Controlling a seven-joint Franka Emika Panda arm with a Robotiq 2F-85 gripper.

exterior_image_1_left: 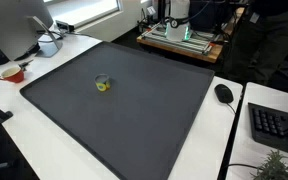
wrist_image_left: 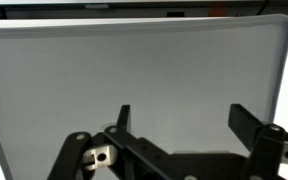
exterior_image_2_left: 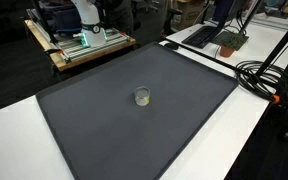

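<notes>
A small clear cup with something yellow-green inside stands alone near the middle of a large dark grey mat; it also shows in an exterior view on the mat. The arm shows in both exterior views. In the wrist view my gripper is open and empty, its two black fingers spread above bare grey mat. The cup is not in the wrist view.
A red mug and a monitor base sit on the white table beside the mat. A black mouse and keyboard lie to one side. Black cables run along the mat's edge. A cart with equipment stands behind.
</notes>
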